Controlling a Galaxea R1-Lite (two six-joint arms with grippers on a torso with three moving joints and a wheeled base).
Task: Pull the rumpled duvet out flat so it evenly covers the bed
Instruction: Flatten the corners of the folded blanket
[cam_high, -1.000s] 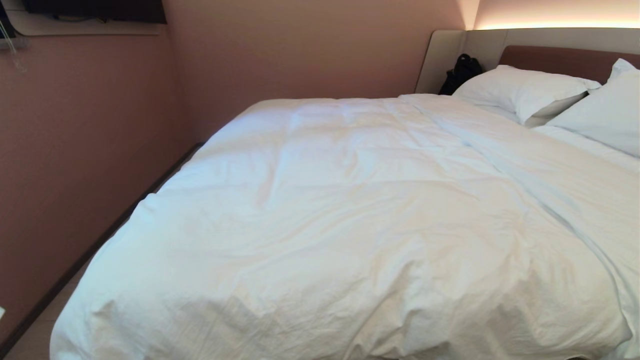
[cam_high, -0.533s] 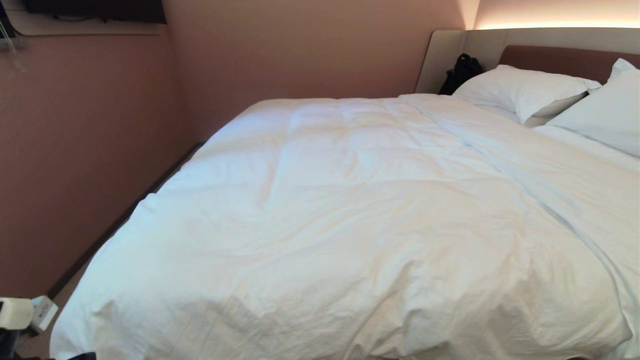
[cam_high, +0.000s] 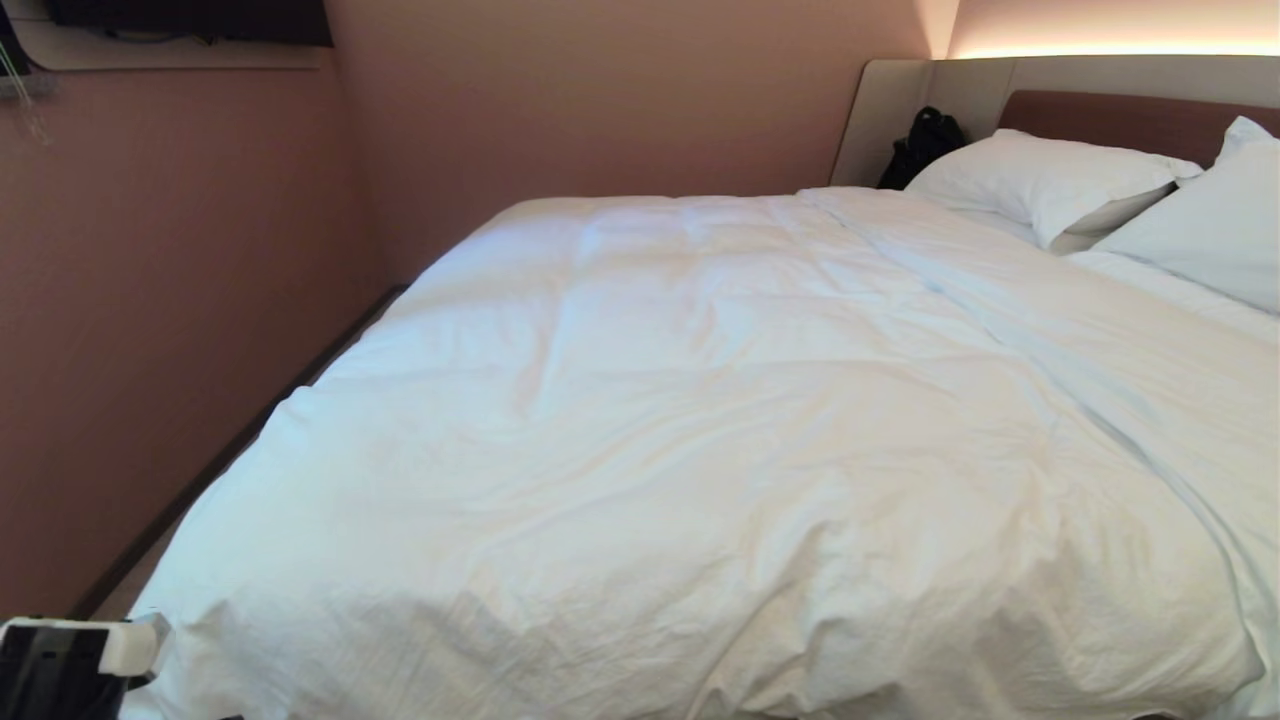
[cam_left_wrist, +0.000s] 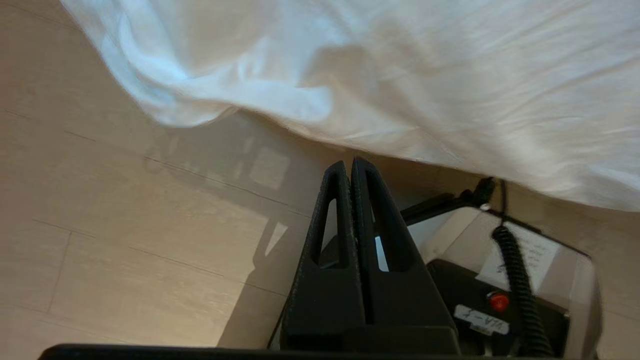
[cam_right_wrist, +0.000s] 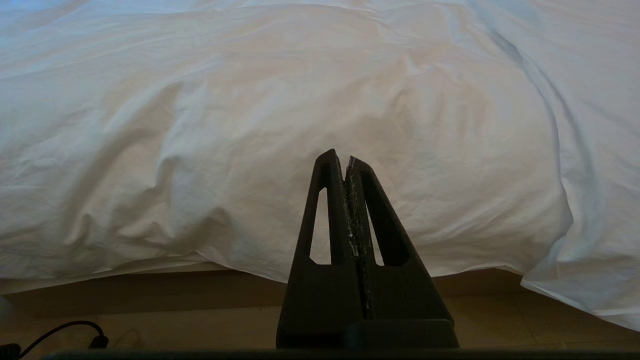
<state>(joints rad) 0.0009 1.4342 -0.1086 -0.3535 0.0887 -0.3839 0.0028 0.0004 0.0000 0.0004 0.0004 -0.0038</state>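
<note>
Fingers pressed together on the left gripper, nothing between them, tips aimed at the floor just short of the duvet's overhanging hem. In the head view that arm's wrist block shows at the duvet's near left corner, a sensible spot, I'd say, for taking hold of a corner to pull. The right gripper has its fingers together too, empty, pointing at the duvet's near edge where it droops over the side of the bed.

Now the duvet itself: spread over most of the bed, long axis running from the left across toward the pillows at the headboard. Soft creases across the middle, a long fold slanting along its right side. Beyond it, against the headboard surround, sits a black bag. By my reading it looks close to flat already.
</note>
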